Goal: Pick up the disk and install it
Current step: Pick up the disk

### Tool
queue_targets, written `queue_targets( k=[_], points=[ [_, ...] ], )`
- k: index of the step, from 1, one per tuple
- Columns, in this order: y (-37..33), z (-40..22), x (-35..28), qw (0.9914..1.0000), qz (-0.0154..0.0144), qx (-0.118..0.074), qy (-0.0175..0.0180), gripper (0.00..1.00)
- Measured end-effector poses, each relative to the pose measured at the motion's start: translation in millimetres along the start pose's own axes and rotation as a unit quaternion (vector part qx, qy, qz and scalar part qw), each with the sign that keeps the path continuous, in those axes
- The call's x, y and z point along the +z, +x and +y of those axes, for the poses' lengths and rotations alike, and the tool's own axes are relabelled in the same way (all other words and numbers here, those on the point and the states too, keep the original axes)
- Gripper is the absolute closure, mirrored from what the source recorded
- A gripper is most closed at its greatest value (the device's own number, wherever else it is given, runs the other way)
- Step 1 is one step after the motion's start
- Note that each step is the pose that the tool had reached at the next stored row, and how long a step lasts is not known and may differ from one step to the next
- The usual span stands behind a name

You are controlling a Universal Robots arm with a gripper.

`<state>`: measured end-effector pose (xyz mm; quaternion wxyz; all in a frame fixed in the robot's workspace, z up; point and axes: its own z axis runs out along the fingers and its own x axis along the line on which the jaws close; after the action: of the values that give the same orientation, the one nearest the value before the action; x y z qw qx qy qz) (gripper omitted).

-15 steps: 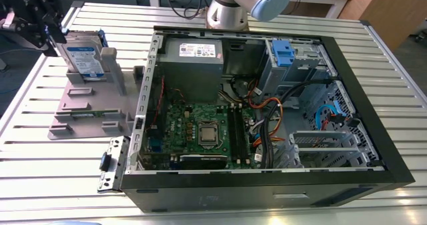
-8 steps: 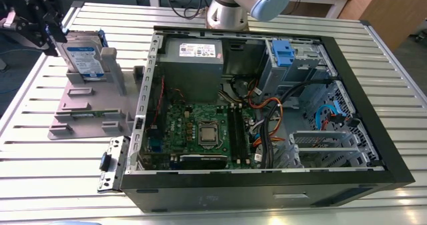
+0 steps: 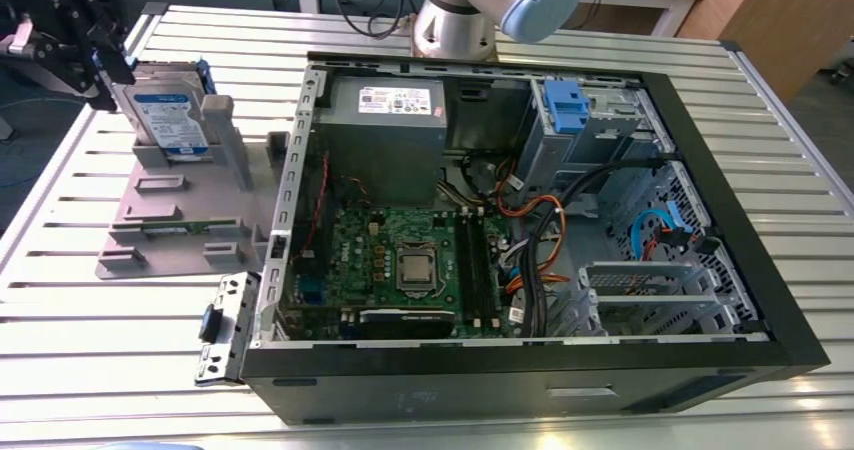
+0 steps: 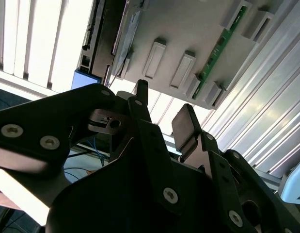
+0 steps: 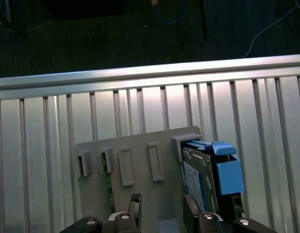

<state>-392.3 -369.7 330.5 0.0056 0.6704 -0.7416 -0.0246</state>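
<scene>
The disk (image 3: 170, 118), a silver-grey drive with a white and blue label in a blue bracket, stands on edge in a grey holder (image 3: 180, 205) at the exterior view's left. My gripper (image 3: 91, 55) hovers just beyond the disk's far end. In the first wrist view the disk (image 5: 205, 177) with its blue bracket sits past one fingertip (image 5: 191, 206). There my gripper (image 5: 163, 206) is open, with nothing between the fingers. In the second wrist view the open gripper (image 4: 162, 114) points at the holder (image 4: 188, 29).
An open computer case (image 3: 747, 270) lies to the exterior view's right of the holder, with a motherboard (image 3: 400, 260), a grey power supply (image 3: 387, 120) and a drive bay with a blue clip (image 3: 566, 105). The arm's base (image 3: 461, 20) stands behind it. A green board (image 5: 107, 187) sits in the holder.
</scene>
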Motion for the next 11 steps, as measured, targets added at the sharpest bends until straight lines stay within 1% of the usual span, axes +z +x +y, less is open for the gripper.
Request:
queue_targets(
  k=[11],
  points=[
    [-2.5,-0.1,0.1,1.00000,0.0001,-0.001,0.0000,0.53]
  ],
)
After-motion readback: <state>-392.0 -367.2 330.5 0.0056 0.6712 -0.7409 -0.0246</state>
